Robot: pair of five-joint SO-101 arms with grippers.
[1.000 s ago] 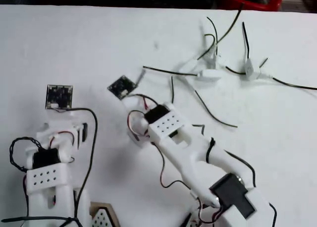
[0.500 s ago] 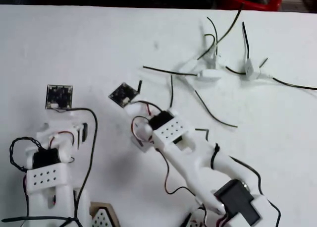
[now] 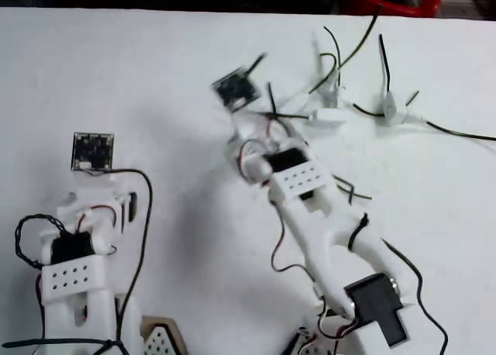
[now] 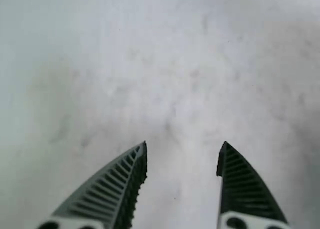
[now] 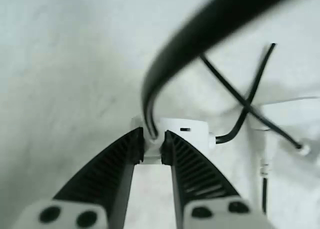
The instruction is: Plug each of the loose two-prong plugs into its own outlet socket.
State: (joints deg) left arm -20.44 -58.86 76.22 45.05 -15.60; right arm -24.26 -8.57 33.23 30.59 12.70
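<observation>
no readable text, labels or numbers

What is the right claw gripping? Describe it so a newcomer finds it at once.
On the white table, follow the right arm toward the tangle of black cables at the far side. Pinched in its claw is a small white plug with a black cable arching up from it. Unlike the other white pieces lying loose beyond, it alone is held.

We see a white counter (image 3: 116,68). Toward its far edge in the high view lies one white plug (image 3: 327,116), with a second white plug (image 3: 390,105) near it. Thin black cords (image 3: 457,132) trail from them and cross on the surface. A tan perforated piece (image 3: 159,341) sits at the near edge.
</observation>
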